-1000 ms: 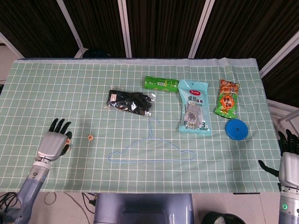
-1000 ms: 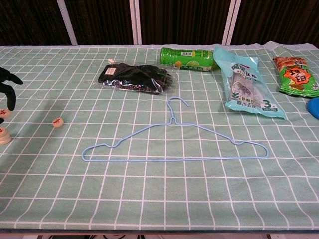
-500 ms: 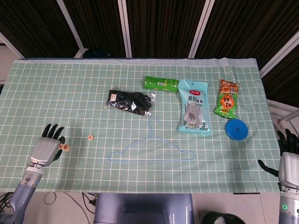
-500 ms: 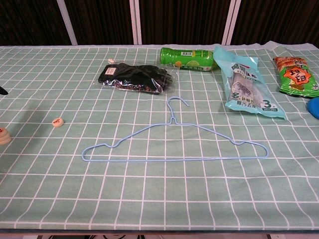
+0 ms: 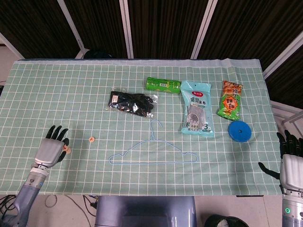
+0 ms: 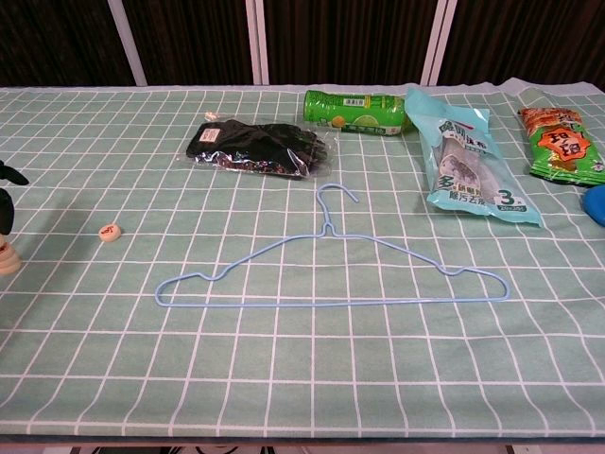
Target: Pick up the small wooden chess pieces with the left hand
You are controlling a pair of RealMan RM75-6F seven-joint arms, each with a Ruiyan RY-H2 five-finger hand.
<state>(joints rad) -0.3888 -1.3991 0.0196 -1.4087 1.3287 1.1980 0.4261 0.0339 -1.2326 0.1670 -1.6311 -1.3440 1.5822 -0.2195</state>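
One small round wooden chess piece [image 5: 92,139] lies alone on the green checked cloth, left of the hanger; the chest view shows that piece [image 6: 110,231] too. More chess pieces [image 5: 67,150] lie right beside my left hand [image 5: 50,151], and a small stack of them [image 6: 8,257] shows at the chest view's left edge. The left hand rests near the table's front left with its dark fingers [image 6: 6,197] spread and holds a chess piece. My right hand [image 5: 289,163] stays at the front right corner, fingers apart and empty.
A blue wire hanger [image 5: 152,153] lies in the middle front. Behind it are a black glove pack [image 5: 130,102], a green can [image 5: 163,85], a teal packet [image 5: 196,109], a snack bag [image 5: 230,99] and a blue disc [image 5: 238,131].
My left hand drew back toward the front left edge, then crept slightly forward again. The lone chess piece has not moved. The right hand barely shifted.
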